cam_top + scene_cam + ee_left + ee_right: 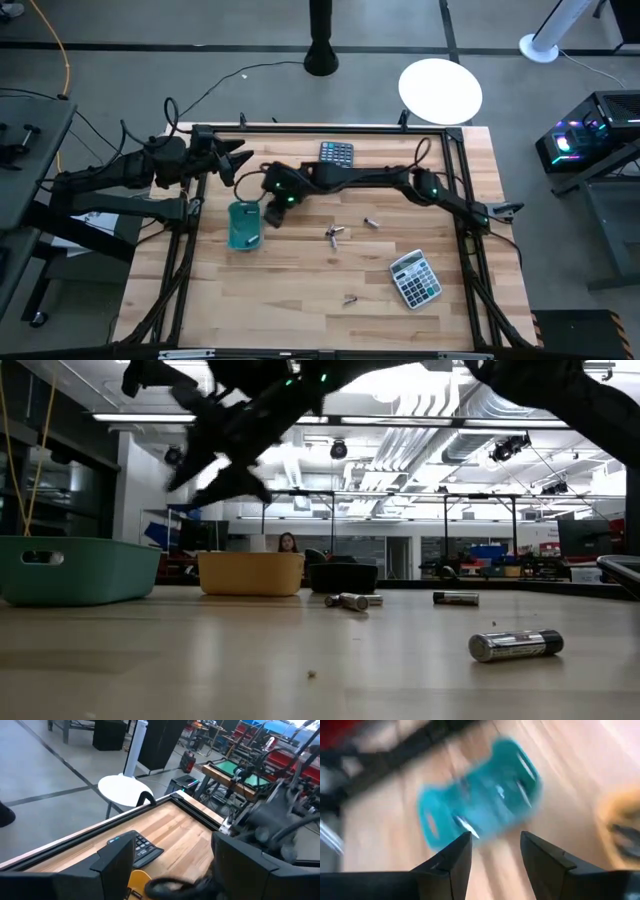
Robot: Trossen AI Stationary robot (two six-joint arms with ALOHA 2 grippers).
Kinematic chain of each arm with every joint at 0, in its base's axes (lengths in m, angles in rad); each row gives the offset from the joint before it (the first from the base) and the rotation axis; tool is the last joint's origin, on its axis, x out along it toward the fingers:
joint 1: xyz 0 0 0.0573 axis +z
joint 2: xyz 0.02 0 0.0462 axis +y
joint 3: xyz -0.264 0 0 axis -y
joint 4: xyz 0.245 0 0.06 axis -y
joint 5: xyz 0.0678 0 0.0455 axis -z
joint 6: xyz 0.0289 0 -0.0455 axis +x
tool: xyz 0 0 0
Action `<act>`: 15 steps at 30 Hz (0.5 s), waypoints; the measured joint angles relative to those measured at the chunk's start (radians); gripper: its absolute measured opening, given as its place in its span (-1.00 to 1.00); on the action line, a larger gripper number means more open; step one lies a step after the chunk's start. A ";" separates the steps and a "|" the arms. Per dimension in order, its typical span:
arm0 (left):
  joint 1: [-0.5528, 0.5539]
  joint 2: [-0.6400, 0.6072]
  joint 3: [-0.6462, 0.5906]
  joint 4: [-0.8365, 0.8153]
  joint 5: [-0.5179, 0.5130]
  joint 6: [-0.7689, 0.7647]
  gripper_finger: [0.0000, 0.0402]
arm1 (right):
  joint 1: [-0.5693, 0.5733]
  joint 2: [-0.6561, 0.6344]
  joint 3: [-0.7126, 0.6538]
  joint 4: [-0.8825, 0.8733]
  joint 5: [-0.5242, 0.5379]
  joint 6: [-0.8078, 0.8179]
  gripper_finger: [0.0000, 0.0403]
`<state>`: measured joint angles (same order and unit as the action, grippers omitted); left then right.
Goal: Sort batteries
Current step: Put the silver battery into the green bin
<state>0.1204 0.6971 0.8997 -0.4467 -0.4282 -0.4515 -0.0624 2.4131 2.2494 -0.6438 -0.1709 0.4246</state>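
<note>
Two calculators (337,154) (415,279), teal bin (243,224), perhaps a yellow bin (251,573).

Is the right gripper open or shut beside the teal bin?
Open: the right gripper shows a clear gap between its fingers, nothing in it, beside the teal bin.

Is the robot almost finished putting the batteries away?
Not yet. Some batteries already lie in the teal bin. The right gripper is beside that bin with its jaws apart and nothing between them. The left gripper waits near the table's back left. Several loose batteries are left on the table.
</note>
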 joint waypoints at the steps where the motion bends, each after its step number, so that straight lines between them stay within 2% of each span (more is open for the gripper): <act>1: 0.000 0.000 0.000 -0.002 0.000 0.000 0.27 | -0.001 -0.018 -0.001 -0.094 0.023 -0.044 -0.19; 5: 0.000 0.000 0.000 -0.003 -0.001 0.017 0.27 | 0.014 -0.070 -0.057 -0.421 0.217 -0.177 -0.18; 7: 0.000 0.000 0.000 -0.002 -0.002 0.023 0.27 | 0.021 -0.112 -0.138 -0.492 0.250 -0.199 -0.18; 10: 0.000 0.000 0.000 -0.002 -0.003 0.026 0.27 | 0.035 -0.235 -0.344 -0.475 0.250 -0.184 -0.18; 15: 0.000 0.000 0.000 -0.001 -0.003 0.019 0.27 | 0.057 -0.512 -0.789 -0.325 0.261 -0.087 -0.18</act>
<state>0.1204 0.6971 0.8993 -0.4474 -0.4314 -0.4328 -0.0054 1.9009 1.4599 -0.9689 0.0899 0.3376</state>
